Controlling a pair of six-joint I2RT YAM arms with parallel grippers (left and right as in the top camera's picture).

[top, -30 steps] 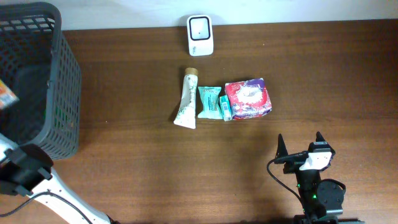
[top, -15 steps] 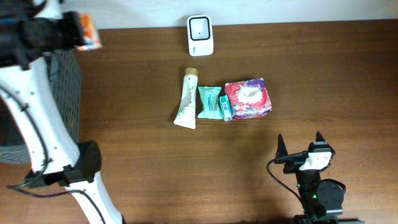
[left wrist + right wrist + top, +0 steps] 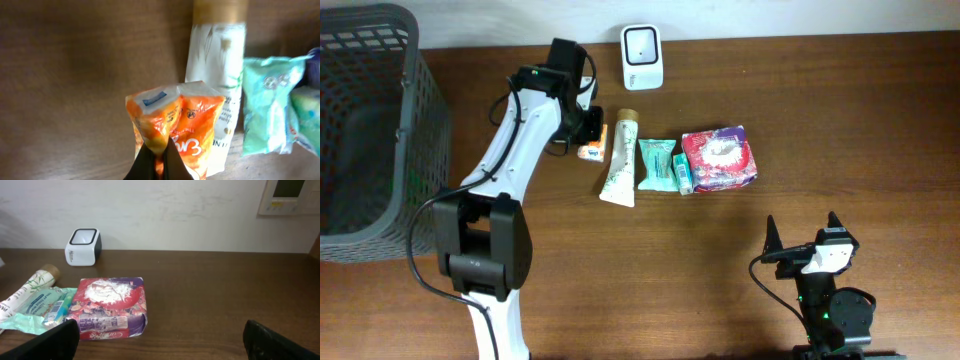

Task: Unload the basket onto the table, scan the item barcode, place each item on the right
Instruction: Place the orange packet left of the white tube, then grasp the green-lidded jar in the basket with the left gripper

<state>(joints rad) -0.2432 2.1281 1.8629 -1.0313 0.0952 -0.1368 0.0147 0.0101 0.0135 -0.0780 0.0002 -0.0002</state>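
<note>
Item: orange snack packet (image 3: 175,117), just left of the white tube (image 3: 620,160), short of the scanner (image 3: 642,43).
Left end effector (image 3: 157,162): pinched the packet's crimped edge.
Right end effector (image 3: 803,233): spread, empty.
Risk: the thin edge grip could let the packet twist or slip, so the barcode might miss the scanner window.

Dark brown wooden table (image 3: 840,120) fills most of the overhead frame, grain running left to right. Off-white wall (image 3: 175,210), faintly scuffed, rises behind its far edge. Pale wall panel (image 3: 291,195) at upper right of the right wrist view. Light soft, even.
</note>
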